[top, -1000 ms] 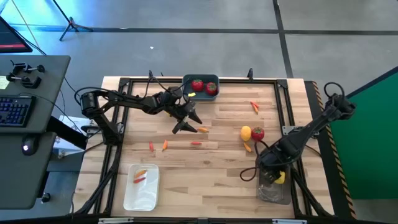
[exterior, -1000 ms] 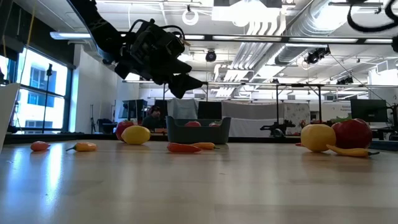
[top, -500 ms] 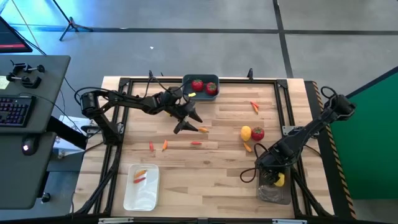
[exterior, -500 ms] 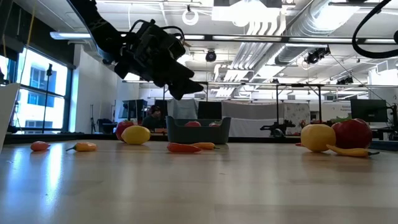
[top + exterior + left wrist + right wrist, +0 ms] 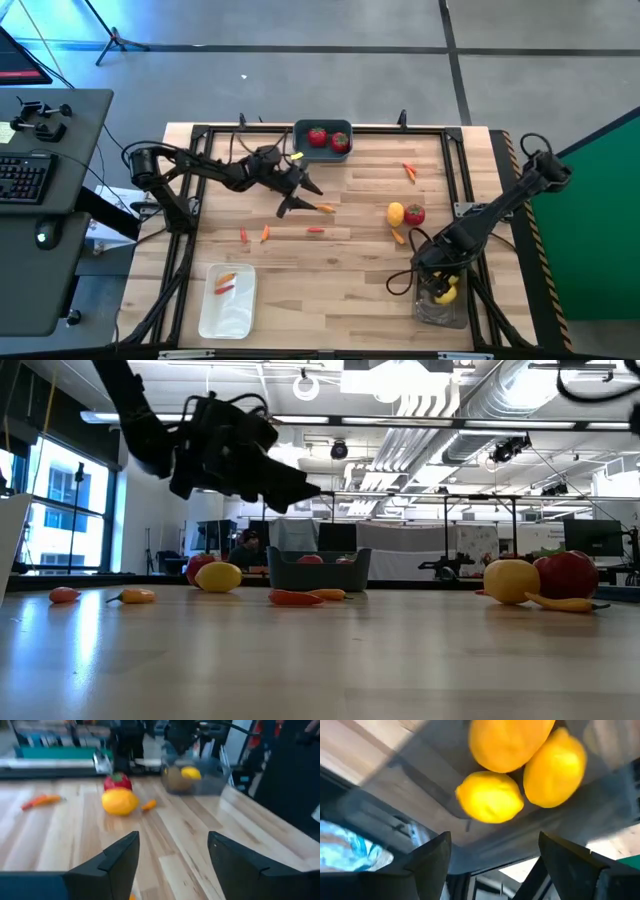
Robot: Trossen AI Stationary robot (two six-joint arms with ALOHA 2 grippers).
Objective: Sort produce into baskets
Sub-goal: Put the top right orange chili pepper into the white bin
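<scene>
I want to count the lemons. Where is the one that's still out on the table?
In the low view the loose lemon sits left of the table's middle, under the left arm.

We see a light wooden table (image 5: 340, 270) framed by black rails, with sorted and unsorted produce spread across its planks. A dark blue-grey basket (image 5: 322, 128) sits at the far edge, a white basket (image 5: 227, 302) at the near left corner, and a smoky translucent basket (image 5: 440, 300) at the near right. A yellow mango (image 5: 396, 213) and a red tomato (image 5: 415, 214) rest side by side right of centre, a yellow-orange pepper (image 5: 399, 236) just beside them. Thin orange-red pieces lie scattered directly on the wood: two (image 5: 408, 171) toward the far right, one (image 5: 326, 208) near the middle, and three (image 5: 264, 233) in a loose row left of centre.
</scene>
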